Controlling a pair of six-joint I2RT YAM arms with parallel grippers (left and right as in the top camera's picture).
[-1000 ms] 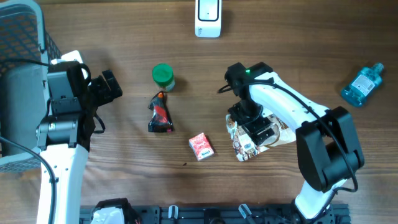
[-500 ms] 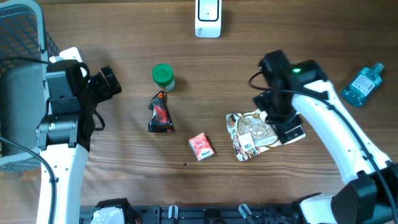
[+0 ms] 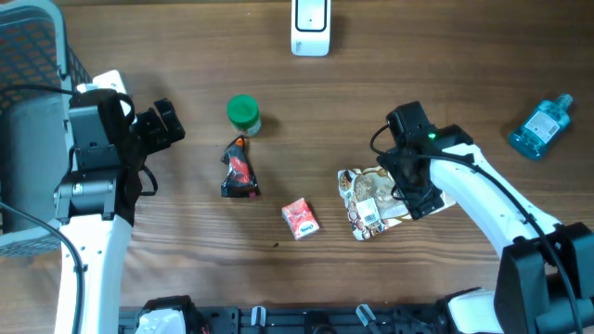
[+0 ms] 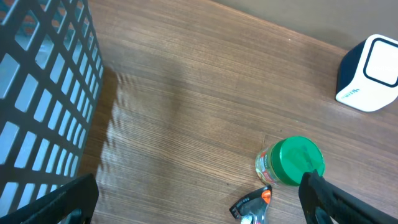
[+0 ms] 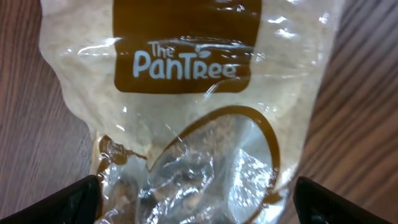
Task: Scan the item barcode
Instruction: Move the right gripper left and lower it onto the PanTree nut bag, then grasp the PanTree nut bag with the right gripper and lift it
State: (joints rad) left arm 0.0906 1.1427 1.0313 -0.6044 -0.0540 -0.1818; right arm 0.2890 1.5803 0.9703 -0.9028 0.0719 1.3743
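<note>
A clear pouch [image 3: 371, 199] of grain printed "The PanTree" lies flat right of centre, a white label near its front edge. My right gripper [image 3: 419, 193] hovers open over the pouch's right side. In the right wrist view the pouch [image 5: 193, 93] fills the frame and the gripper [image 5: 199, 205] has one black fingertip [image 5: 68, 202] at each lower corner, nothing between them. The white scanner [image 3: 310, 26] stands at the table's far edge. My left gripper [image 3: 165, 125] is open at the left, apart from everything; the left wrist view shows wood and the top of the black and red packet between the tips of this gripper [image 4: 199, 205].
A green-lidded jar [image 3: 243, 113], a black and red packet [image 3: 239, 170] and a small red box [image 3: 300, 219] lie mid-table. A blue bottle [image 3: 541, 127] is at the far right, a mesh basket [image 3: 37, 56] at the far left. The jar [image 4: 292, 163] and scanner [image 4: 371, 74] show ahead of the left wrist.
The right arm swung off the pouch towards the right, then came partly back over its right side. The pouch stayed flat. The left arm has not moved.
</note>
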